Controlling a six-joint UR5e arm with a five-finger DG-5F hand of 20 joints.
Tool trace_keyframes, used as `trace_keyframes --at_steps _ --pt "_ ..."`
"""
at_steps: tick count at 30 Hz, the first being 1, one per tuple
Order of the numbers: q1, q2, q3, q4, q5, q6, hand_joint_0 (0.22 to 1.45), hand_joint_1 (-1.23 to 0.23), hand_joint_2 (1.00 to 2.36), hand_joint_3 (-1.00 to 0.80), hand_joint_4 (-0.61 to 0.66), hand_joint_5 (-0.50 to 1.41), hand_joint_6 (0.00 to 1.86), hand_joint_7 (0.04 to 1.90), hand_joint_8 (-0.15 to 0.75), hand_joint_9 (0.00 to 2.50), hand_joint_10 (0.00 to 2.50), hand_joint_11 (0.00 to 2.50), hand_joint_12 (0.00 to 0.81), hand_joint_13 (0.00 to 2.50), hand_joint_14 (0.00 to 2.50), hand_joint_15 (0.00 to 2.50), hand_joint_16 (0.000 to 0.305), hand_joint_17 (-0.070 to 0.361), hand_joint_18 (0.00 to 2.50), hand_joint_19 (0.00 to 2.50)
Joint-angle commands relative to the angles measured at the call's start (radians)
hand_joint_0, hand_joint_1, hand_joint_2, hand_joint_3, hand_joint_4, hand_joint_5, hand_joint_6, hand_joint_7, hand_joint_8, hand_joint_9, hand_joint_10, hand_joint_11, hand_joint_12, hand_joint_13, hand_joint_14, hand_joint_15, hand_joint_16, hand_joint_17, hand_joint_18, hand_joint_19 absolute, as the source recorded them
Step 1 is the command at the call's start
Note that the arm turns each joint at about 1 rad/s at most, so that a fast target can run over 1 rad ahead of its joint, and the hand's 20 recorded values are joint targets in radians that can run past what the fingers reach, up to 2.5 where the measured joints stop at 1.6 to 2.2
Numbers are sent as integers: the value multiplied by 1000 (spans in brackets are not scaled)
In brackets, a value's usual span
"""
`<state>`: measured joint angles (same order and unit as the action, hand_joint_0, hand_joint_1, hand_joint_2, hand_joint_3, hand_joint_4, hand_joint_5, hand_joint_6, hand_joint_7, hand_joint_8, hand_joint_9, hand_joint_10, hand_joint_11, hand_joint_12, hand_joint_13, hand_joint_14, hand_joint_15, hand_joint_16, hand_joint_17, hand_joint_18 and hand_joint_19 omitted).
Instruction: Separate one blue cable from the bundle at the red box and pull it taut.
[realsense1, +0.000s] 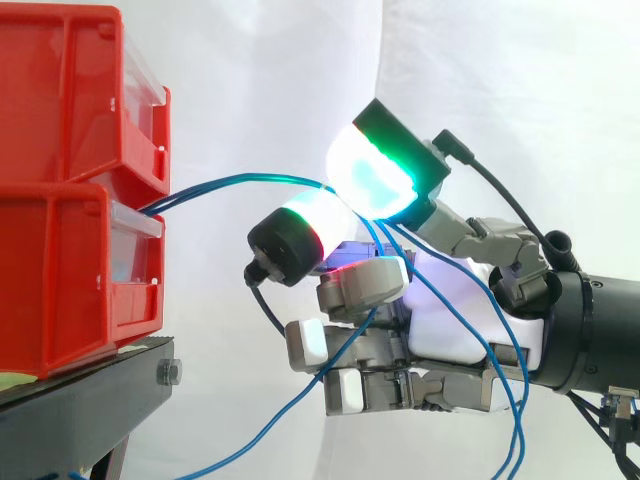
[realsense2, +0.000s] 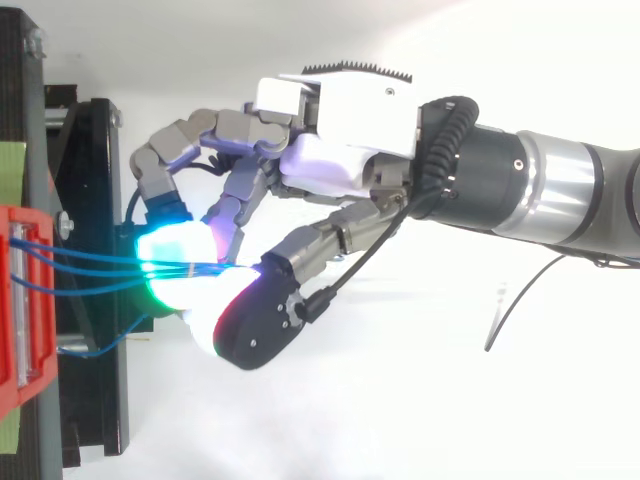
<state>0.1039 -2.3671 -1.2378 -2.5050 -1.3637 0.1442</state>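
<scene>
A bundle of thin blue cables (realsense1: 240, 180) comes out between the two stacked red boxes (realsense1: 70, 110) at the left and arcs right to my hand (realsense1: 450, 310). Seen from above, the strands (realsense2: 90, 265) leave the red box (realsense2: 25, 300) and meet at my fingertips. A green-glowing pad (realsense1: 375, 175) and a white pad with a red band (realsense1: 315, 225) pinch them where they meet. I cannot tell how many strands are caught. Past the pinch the cables drop in slack loops (realsense1: 515, 400) across the palm. The other fingers curl below.
The red boxes stand on a black stand (realsense1: 90, 395) with a bolt at its corner. A white curtain hangs behind. One blue strand (realsense1: 290, 410) sags from the hand down toward the stand's foot. The arm (realsense2: 560, 185) comes in from the right.
</scene>
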Motion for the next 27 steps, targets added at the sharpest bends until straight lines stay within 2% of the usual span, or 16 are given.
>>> trace_keyframes --at_steps 1,8,11,13,16,19,23,24,27 --pt "0 0 0 2 0 0 477 -783 1000 -500 70 -144 848 1202 348 1289 31 1340 432 1050 26 685 57 129 961 800" --pt "0 0 0 3 0 0 483 -685 1000 -500 72 -142 825 1214 344 1285 30 1324 434 1056 26 687 57 129 971 819" --pt "0 0 0 3 0 0 593 -628 1000 -500 45 -140 815 1257 314 1270 34 1335 407 1034 26 708 51 115 921 850" --pt "-1 0 0 2 0 0 637 -665 1000 -500 11 -138 820 1283 317 1281 34 1349 403 1035 26 702 50 114 921 861" --pt "0 0 0 3 0 2 642 -790 1016 -318 -18 -144 829 1309 312 1264 34 1349 403 1035 26 717 51 115 924 862" --pt "-1 0 0 3 0 2 659 -853 1020 -251 -29 -156 840 1337 309 1243 34 1336 404 1024 28 705 52 116 922 842" --pt "-1 0 0 2 0 5 722 -921 1019 -291 -70 -169 857 1358 302 1213 34 1325 396 1007 28 706 51 116 902 816" --pt "-1 0 0 2 0 6 743 -937 1016 -324 -72 -172 860 1384 303 1208 34 1327 397 1005 28 703 51 115 896 811" --pt "-1 0 0 2 0 6 794 -968 1000 -500 -110 -174 868 1310 288 1198 33 1314 386 994 27 688 51 114 880 787"
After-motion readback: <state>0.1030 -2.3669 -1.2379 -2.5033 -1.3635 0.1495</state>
